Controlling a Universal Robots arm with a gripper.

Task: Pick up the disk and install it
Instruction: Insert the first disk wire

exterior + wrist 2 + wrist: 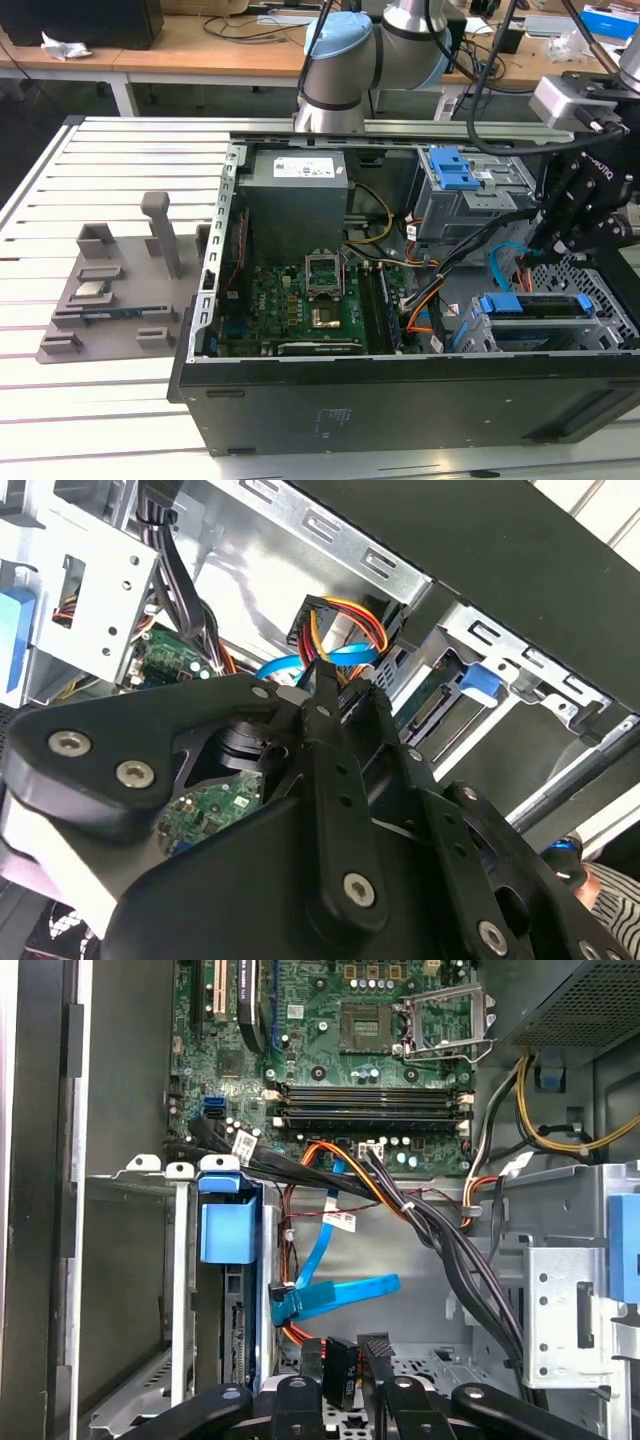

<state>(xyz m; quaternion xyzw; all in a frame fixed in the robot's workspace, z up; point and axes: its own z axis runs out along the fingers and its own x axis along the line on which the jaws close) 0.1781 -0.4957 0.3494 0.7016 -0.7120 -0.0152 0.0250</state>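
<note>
The disk (535,303) sits in the drive bay at the front corner of the open computer case, at the exterior view's right, framed by blue rails. In the first wrist view the disk (237,1332) stands on edge in the metal cage, under its blue tab (228,1228). My gripper (566,248) hangs just above that bay. In both wrist views my gripper (340,1370) is open, holds nothing and stands beside the disk, apart from it. The tips of my gripper (325,680) point at a black connector (318,630) with coloured wires.
The motherboard (300,300) fills the case floor, with the grey power supply (296,195) behind it. Black and orange cable bundles (420,1225) and a blue flat cable (340,1295) cross the space beside the bay. A grey fixture (110,295) lies on the slatted table at the exterior view's left.
</note>
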